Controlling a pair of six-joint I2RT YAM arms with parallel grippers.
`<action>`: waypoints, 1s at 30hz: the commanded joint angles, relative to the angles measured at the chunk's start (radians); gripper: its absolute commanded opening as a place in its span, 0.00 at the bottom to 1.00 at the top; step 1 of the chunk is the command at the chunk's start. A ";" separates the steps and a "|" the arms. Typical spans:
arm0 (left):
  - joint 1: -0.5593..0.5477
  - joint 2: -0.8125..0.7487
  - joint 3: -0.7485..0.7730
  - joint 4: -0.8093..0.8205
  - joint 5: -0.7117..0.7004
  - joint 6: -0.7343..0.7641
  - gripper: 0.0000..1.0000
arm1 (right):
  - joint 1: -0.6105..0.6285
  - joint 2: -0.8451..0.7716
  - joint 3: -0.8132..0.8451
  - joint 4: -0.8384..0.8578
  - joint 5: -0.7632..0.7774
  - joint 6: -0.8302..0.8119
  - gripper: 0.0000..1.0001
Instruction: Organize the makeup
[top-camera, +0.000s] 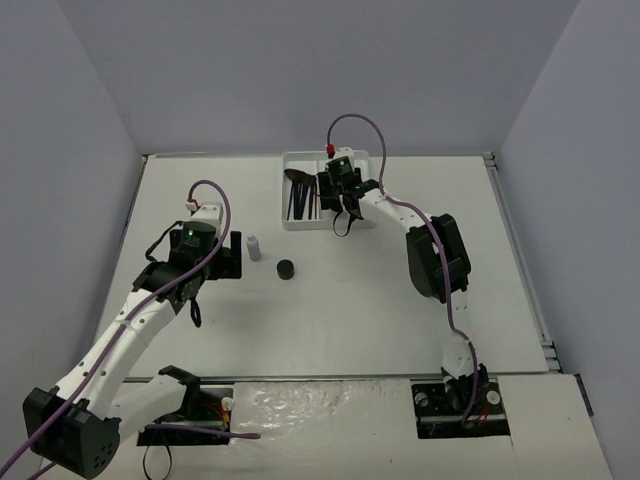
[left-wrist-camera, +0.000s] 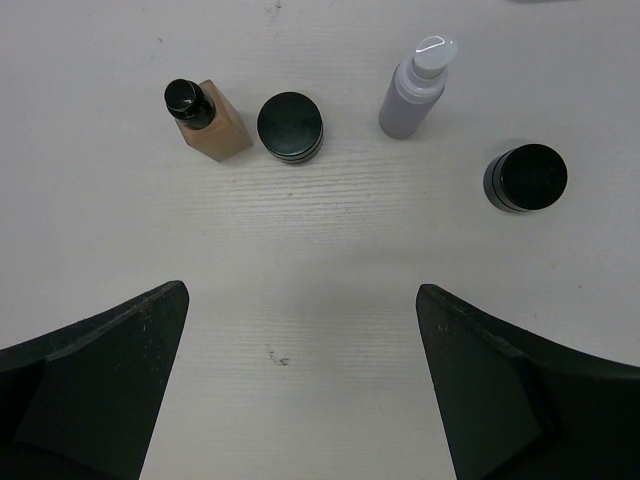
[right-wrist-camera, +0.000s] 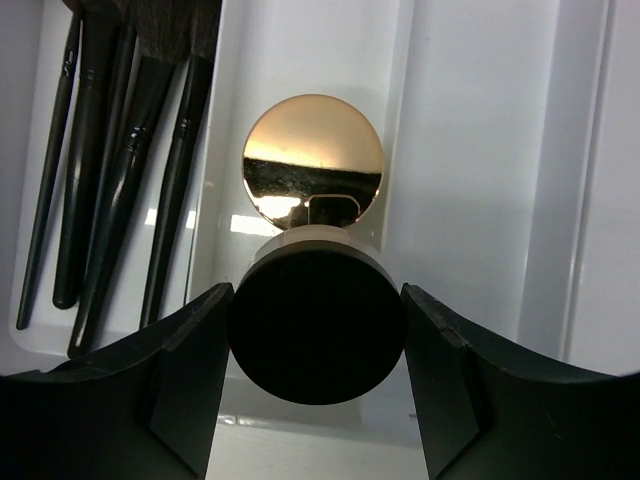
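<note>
Placement step: your right gripper (right-wrist-camera: 316, 335) clamps a round black-topped jar (right-wrist-camera: 316, 320) at lower centre, over the white tray (right-wrist-camera: 480, 150), middle compartment, near a gold disc (right-wrist-camera: 312, 155). Lower it, then release. Left gripper (left-wrist-camera: 302, 290), jaws wide, hovers above the tan bottle (left-wrist-camera: 215, 125).

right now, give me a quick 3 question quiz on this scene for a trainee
1. True or false: the brushes lie in the same compartment of the tray as the gold jar.
2. How many items stand on the table ahead of the left gripper in its wrist view?
3. The right gripper holds: A a brush, B a round black compact, C nothing.
Key: 1 false; 2 four; 3 B.
</note>
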 joint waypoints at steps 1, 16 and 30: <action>0.003 -0.003 0.052 0.027 -0.029 0.020 0.97 | -0.003 0.014 0.085 -0.020 -0.029 -0.025 0.00; 0.004 0.014 0.054 0.020 -0.045 0.022 0.97 | -0.011 0.153 0.219 -0.047 -0.019 -0.028 0.00; 0.005 0.017 0.055 0.017 -0.054 0.023 0.97 | -0.027 0.143 0.269 -0.042 0.000 -0.038 0.01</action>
